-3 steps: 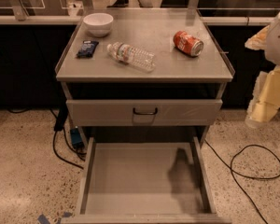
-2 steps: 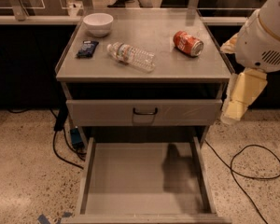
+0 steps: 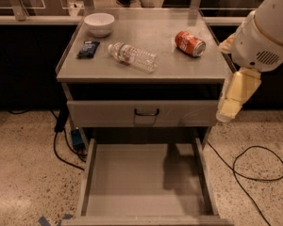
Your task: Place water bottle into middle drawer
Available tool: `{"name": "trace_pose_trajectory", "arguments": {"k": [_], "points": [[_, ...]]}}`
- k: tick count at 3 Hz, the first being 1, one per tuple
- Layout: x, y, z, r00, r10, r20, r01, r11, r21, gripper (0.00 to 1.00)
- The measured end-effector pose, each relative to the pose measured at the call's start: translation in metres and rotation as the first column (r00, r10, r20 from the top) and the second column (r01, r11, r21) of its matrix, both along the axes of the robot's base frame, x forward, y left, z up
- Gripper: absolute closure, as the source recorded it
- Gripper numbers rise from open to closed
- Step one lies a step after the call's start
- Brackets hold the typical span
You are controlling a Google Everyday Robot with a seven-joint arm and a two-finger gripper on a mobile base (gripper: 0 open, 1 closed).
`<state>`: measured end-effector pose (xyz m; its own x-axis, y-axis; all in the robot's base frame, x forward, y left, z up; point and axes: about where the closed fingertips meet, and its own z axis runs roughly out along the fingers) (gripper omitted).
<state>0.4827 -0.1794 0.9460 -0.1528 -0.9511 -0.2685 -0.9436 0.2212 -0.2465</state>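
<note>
The water bottle [image 3: 132, 56], clear and crinkled with a coloured label band, lies on its side on the grey cabinet top [image 3: 179, 67], left of centre. The middle drawer [image 3: 141, 185] is pulled out wide and its flat grey floor is bare. My gripper [image 3: 230, 105] hangs pointing down off the cabinet's right edge, higher than the cabinet top, below the white arm housing [image 3: 266, 32]. It holds nothing that I can see and is well to the right of the bottle.
A red soda can [image 3: 189, 43] lies on the top at the right. A white bowl [image 3: 99, 23] and a dark blue packet [image 3: 88, 49] sit at the left. A closed drawer front with a black handle [image 3: 146, 113] is above the open drawer. Cables [image 3: 259, 166] lie on the floor.
The arm has swung left and further into view, bringing the gripper from the right edge of view to the cabinet's right side. The bottle and drawer have not moved.
</note>
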Motion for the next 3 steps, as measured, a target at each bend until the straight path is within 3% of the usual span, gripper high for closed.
{"name": "trace_pose_trajectory", "arguments": {"k": [2,3], "points": [[0.070,0.047,0.007,0.9920,0.080,0.097,-0.081,0.997,0.003,0.00],[0.112,0.098,-0.002,0.9832,0.153,0.100,-0.156,0.987,0.030,0.00]]}}
